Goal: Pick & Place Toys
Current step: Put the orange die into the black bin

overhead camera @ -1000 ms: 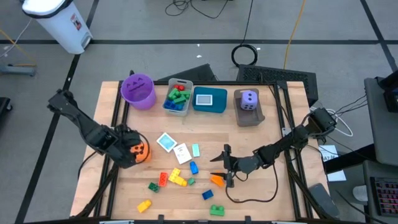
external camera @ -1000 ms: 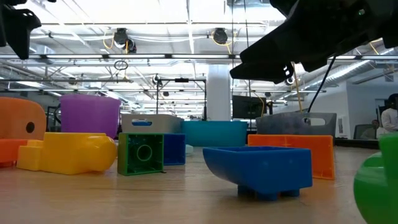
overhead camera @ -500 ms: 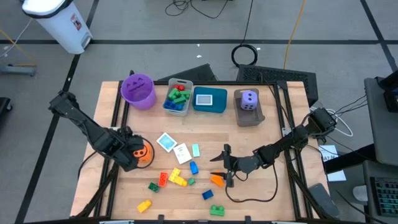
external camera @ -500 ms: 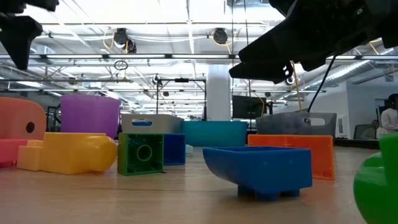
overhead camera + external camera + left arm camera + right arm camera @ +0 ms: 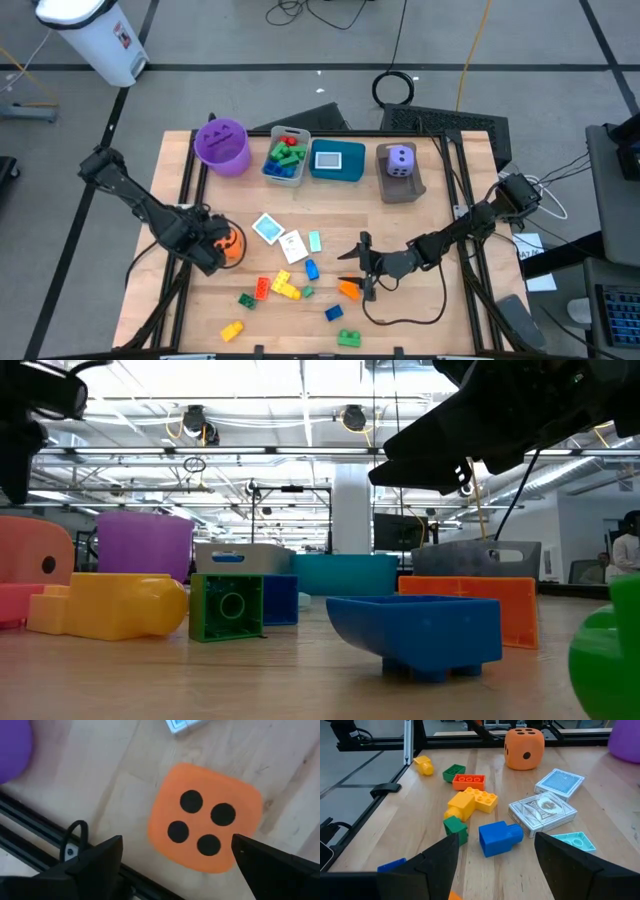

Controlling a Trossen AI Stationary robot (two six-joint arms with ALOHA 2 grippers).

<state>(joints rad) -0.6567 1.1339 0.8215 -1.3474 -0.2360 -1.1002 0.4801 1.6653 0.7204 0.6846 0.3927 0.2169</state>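
Left wrist view shows your left gripper (image 5: 175,857) with jaws spread over the orange die (image 5: 206,817); you are at the grasp step, so lower and close. Right gripper (image 5: 495,852) waits, jaws spread.

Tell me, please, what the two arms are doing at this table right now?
The robot is sorting toys. The left gripper hovers open above the orange die near the table's left edge, fingers either side, not gripping it. The right gripper waits, jaws apart, holding nothing, by the loose bricks, such as the blue brick, and playing cards. At the back, the grey bin holds bricks and the brown bin the purple die.
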